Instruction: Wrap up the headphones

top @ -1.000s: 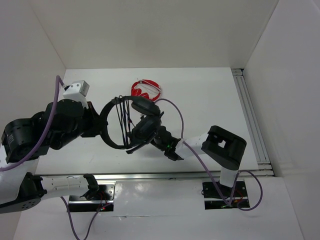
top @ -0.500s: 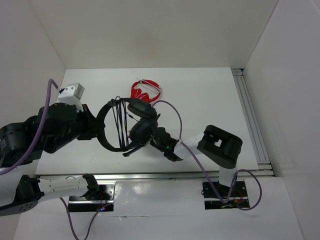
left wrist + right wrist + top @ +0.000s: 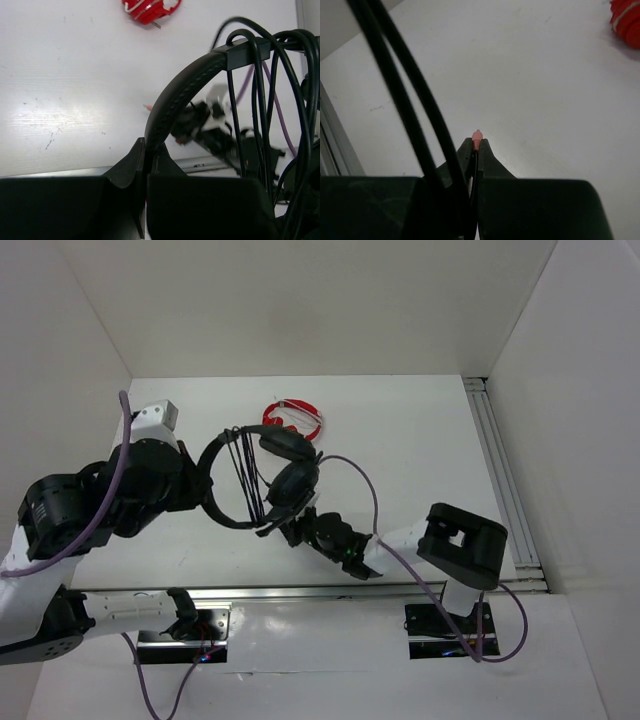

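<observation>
Gripping headphones (image 3: 297,480) headband: left pincer (image 3: 146,151) | cable plug (image 3: 477,134): right pincer (image 3: 475,146)

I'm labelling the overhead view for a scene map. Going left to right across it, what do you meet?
left gripper → black headphones → metal rail. The red headphones and the right gripper overlap the black pair sideways, so they are left out.

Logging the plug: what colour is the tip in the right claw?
Pink tip, clearest in right wrist view.
</observation>
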### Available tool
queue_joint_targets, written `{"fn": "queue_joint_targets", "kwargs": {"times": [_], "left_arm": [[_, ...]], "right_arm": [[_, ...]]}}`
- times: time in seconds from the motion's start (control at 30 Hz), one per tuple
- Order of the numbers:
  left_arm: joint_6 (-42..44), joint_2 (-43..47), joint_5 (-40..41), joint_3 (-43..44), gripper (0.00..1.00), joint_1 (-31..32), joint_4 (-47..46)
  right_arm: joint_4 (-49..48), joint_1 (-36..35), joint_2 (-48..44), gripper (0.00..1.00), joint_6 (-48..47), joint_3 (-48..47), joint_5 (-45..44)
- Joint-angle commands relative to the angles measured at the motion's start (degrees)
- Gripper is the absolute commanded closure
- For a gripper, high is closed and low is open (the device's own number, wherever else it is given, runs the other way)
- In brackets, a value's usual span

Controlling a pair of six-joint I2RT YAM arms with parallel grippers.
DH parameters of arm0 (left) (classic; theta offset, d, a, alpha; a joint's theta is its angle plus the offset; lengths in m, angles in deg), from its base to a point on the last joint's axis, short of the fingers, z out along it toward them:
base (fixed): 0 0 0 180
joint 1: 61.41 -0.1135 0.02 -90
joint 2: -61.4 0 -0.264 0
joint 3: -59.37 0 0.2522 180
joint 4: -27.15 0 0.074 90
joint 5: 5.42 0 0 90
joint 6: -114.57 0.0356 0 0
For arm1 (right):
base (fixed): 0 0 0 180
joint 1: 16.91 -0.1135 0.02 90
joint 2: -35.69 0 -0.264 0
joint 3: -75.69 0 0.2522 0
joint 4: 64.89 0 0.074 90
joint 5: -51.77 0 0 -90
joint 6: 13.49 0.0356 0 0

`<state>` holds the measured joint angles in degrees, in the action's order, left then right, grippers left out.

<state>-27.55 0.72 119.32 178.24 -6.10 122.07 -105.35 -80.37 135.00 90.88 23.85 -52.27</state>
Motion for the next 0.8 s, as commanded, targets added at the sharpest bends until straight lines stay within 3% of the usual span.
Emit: {"fn": "queue_joint_targets", "kwargs": {"times": [0.0, 0.1, 0.17, 0.2, 0.33, 0.5, 0.63, 0.77], "left_arm": [[-4.0, -3.9, 8.3, 4.6, 1.0, -2.0, -3.0], [0.7, -9.4, 6.8, 9.2, 1.0, -9.0, -4.2], [4.8, -14.0, -0.2, 9.2, 1.0, -18.4, -7.4], [8.2, -14.5, -2.6, 6.6, 1.0, -23.5, -12.1], [11.9, -15.8, -5.9, -2.2, 1.0, -32.0, -18.8], [13.6, -15.7, -5.6, -15.8, 1.0, -34.3, -23.7], [13.1, -14.5, -3.3, -27.2, 1.0, -32.1, -25.6], [13.8, -13.8, -0.6, -32.8, 1.0, -27.2, -24.5]], "right_arm": [[3.2, -6.4, -5.3, 1.0, 2.7, 5.6, -7.1], [12.0, -14.6, -8.9, 1.0, 1.9, 6.9, -14.8], [18.9, -19.3, -11.6, 1.0, 0.4, 5.0, -22.4], [20.6, -23.8, -12.6, 1.0, -0.2, 5.0, -25.1], [34.0, -32.3, -18.0, 1.0, -0.9, 0.2, -38.1], [53.3, -36.5, -19.9, 1.0, -4.5, -12.3, -48.1], [60.6, -37.0, -18.5, 1.0, -12.1, -21.8, -53.5], [62.0, -35.6, -18.5, 1.0, -24.6, -27.3, -56.8]]}}
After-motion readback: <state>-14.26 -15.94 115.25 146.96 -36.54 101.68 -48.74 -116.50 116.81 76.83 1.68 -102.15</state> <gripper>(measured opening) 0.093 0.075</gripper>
